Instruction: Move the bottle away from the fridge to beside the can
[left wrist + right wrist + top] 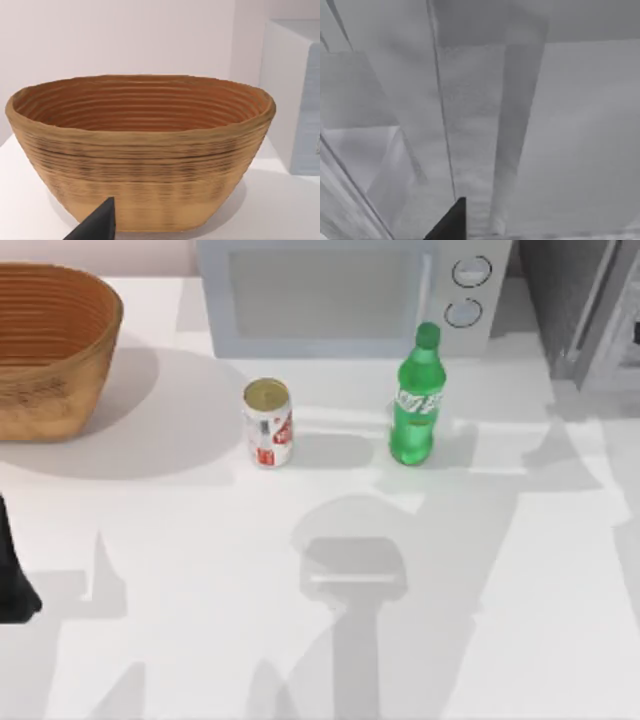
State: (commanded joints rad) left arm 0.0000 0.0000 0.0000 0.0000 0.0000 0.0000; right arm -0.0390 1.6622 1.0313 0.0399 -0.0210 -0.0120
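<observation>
The green bottle (pixel 417 400) stands upright in front of the microwave's knob end, left of the dark grey fridge (pixel 585 300) at the back right corner. The red-and-white can (pixel 268 423) stands upright to the bottle's left, with a clear gap between them. Neither is held. My left arm (pixel 12 580) is a dark shape at the table's left edge, and a dark tip of my left gripper (pixel 97 226) faces the basket. A dark tip of my right gripper (pixel 451 221) sits close to grey panels with pale frame edges.
A light grey microwave (pixel 340 290) with two round knobs stands along the back edge. A woven basket (pixel 50 345) sits at the back left and looms close in the left wrist view (pixel 140 150). White tabletop (pixel 330 620) stretches in front of the can and bottle.
</observation>
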